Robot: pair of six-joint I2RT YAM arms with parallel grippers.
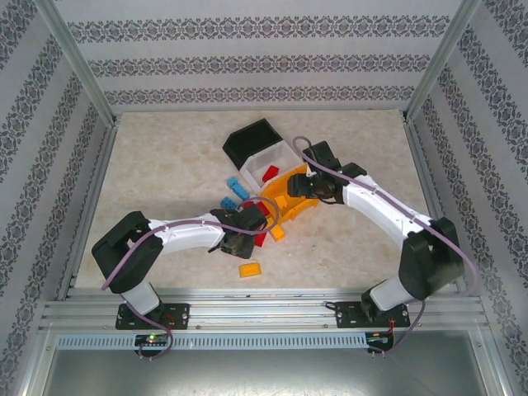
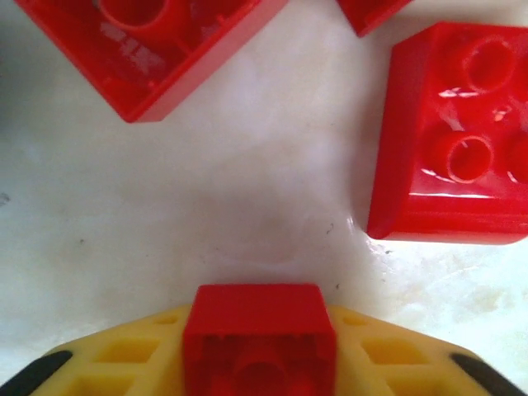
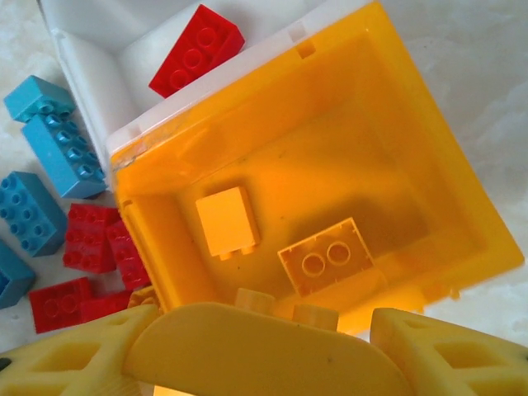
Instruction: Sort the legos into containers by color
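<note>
Low over the desk (image 2: 206, 190), left end effector (image 2: 260, 342) pinches a red brick (image 2: 260, 309), hollow side toward its camera; right end effector (image 3: 264, 359) releases a yellow brick (image 3: 264, 338), studs toward the yellow bin (image 3: 429, 165).

Three bins are standing together: black bin (image 1: 254, 136), white bin (image 3: 91, 82), orange-yellow bin (image 3: 396, 124), with two orange-yellow bricks (image 3: 227, 221) lying inside the orange-yellow bin.

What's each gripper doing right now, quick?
Left gripper: closed on a red brick.
Right gripper: releasing a yellow brick over the yellow bin.
</note>
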